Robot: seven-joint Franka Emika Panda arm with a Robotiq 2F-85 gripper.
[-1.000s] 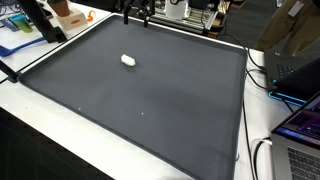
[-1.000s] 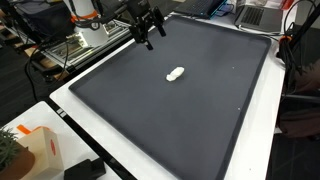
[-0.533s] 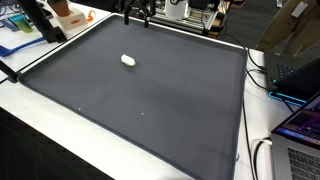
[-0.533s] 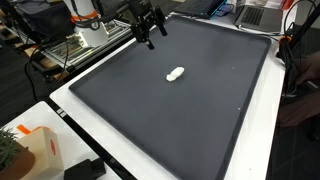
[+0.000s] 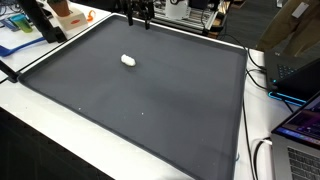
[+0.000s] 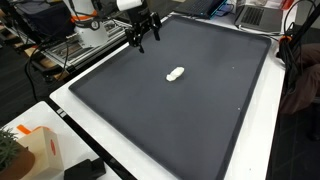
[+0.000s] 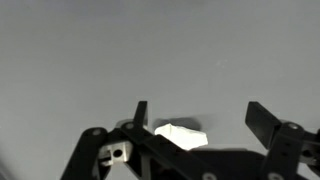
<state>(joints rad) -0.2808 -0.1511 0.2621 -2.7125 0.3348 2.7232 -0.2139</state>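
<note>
Over the far rim of the dark mat (image 5: 150, 105), the jaws hang spread as wide as they go, with nothing held between them. Both exterior views show them pointing down at the mat from above its edge, clear of its surface. From the wrist view the two black fingers (image 7: 262, 120) stand well apart at either side, with the mat's plain grey sheet (image 7: 120, 50) filling the space beyond them.

On the mat lies a small white lump (image 5: 128, 60), oblong and flat on its side (image 6: 175, 73). It sits inward from the mat's far rim, nearer the mat's middle than that rim, and well apart from the jaws; nothing touches it. In the wrist view the lump (image 7: 180, 133) shows low between the fingers, its lower part hidden behind the dark linkage.

Under the mat is a white counter (image 6: 62, 100), which shows as a pale border round the mat's edges. Off one far corner of the mat stands an orange-and-white box (image 6: 35, 150). Beyond another side of the mat an open laptop (image 5: 300, 125) glows, with cables trailing beside it.
</note>
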